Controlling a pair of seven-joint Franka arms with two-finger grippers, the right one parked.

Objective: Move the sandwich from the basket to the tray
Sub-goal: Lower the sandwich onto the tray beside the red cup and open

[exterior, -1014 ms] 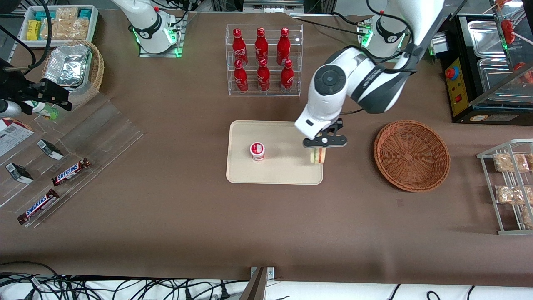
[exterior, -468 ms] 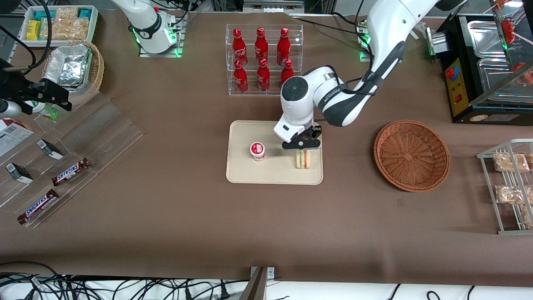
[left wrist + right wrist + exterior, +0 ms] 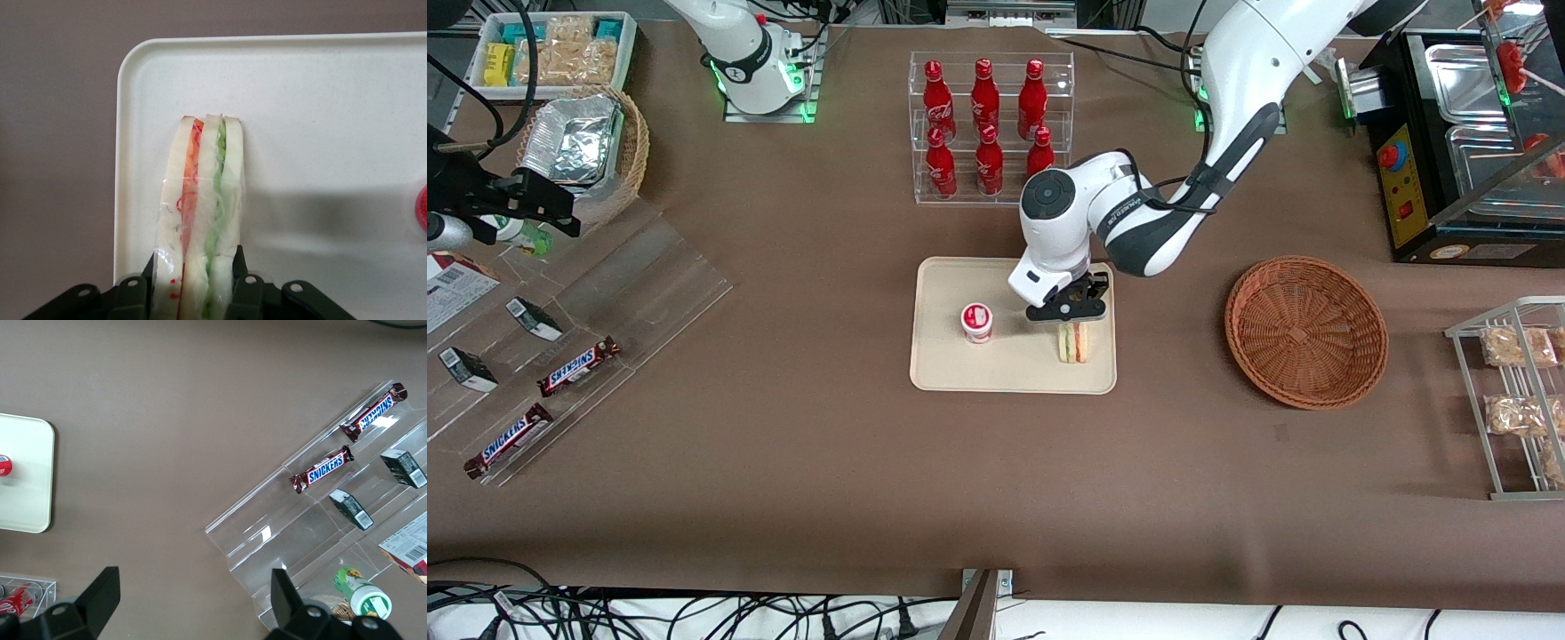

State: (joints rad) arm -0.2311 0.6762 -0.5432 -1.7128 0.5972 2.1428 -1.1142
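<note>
Sandwich (image 3: 200,220) stands on edge on the tray (image 3: 943,369), at four o'clock from the yogurt cup (image 3: 976,322), gripper (image 3: 1069,313) fingers (image 3: 245,293) clamping it; basket (image 3: 1305,331) empty; release remains.

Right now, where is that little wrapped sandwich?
The sandwich is on the cream tray, at the tray's end nearest the brown basket, beside a small red-lidded cup. The gripper has its jaws shut on it.
</note>
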